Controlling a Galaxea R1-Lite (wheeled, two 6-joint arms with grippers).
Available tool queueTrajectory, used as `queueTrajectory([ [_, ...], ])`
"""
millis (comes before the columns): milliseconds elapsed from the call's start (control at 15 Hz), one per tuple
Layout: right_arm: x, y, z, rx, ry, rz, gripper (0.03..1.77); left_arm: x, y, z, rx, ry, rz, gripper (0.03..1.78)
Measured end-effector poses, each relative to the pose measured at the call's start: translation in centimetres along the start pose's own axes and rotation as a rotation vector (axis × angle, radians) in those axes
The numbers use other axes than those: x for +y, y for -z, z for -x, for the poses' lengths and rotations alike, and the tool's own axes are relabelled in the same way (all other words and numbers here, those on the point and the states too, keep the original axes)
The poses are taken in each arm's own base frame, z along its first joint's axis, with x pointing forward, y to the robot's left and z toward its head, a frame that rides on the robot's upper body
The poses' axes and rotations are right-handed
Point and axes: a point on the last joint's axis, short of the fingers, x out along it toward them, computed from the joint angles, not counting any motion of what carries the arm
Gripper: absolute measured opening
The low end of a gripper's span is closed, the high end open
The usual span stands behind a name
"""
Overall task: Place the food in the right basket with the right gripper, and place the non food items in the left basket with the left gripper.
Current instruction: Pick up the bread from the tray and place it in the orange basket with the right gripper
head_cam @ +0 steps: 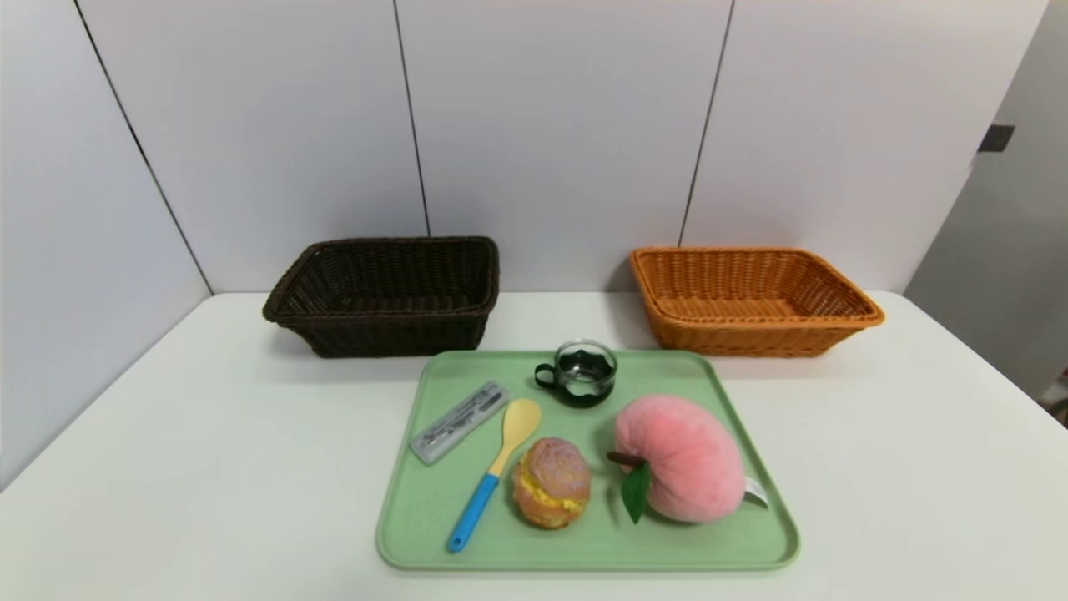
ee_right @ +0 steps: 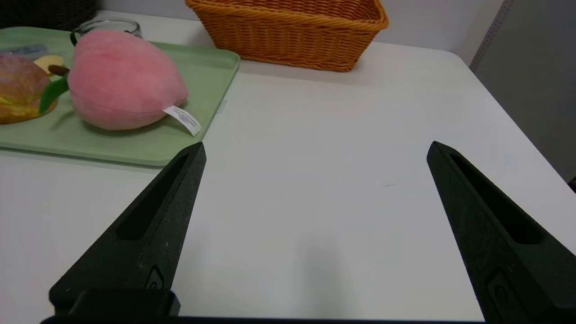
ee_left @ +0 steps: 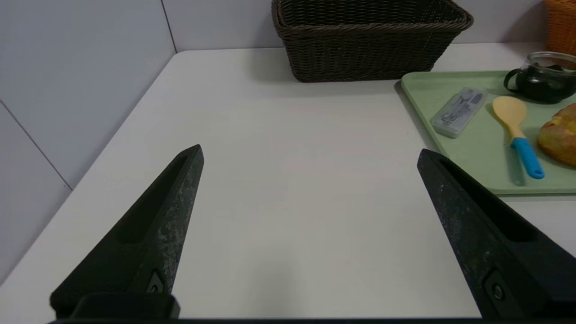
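A pink peach (head_cam: 680, 457), a bun (head_cam: 551, 482), a spoon (head_cam: 494, 470), a case (head_cam: 459, 421) and a cup (head_cam: 581, 372) are lying on the green tray (head_cam: 434, 501) — before the dark basket (head_cam: 388, 294) and orange basket (head_cam: 751, 299). The left gripper (ee_left: 310, 153) and right gripper (ee_right: 316, 147) are hovering over the table (head_cam: 918, 467), spread wide — holding nothing.

Woven wicker baskets (head_cam: 388, 294), matt plastic tray (head_cam: 584, 547), fuzzy plush peach (head_cam: 680, 457), glass cup (head_cam: 586, 367).

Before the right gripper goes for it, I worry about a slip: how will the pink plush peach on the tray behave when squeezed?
The pink plush peach looks fuzzy and stuffed, so it will probably squash rather than slip, and seems light for its bulk. Its rounded body, lying on the green tray, could roll if nudged. It looks wide, so the open right gripper may need nearly its full spread.
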Motion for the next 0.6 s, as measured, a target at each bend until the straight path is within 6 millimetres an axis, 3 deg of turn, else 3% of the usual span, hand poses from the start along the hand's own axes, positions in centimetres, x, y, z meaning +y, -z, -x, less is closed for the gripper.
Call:
queueTrajectory([
  [133, -0.4, -4.0, -0.3, 0.039, -0.017, -0.012, 1.7, -0.1, -4.6, 0.3, 0.059, 0.04, 0.014, 1.69],
  [267, -0.9, -9.0, -1.9, 0.092, -0.03, -0.023, 1.7, -0.2, -8.4, -0.9, 0.18, 0.102, 0.052, 1.69],
  [467, -1.9, -16.8, -6.3, 0.158, -0.052, -0.047, 1.7, -0.2, -13.2, -4.7, 0.349, 0.149, 0.096, 1.69],
  [600, -2.2, -20.9, -9.8, 0.222, -0.087, -0.097, 1.7, -0.2, -15.8, -8.2, 0.435, 0.154, 0.114, 1.69],
])
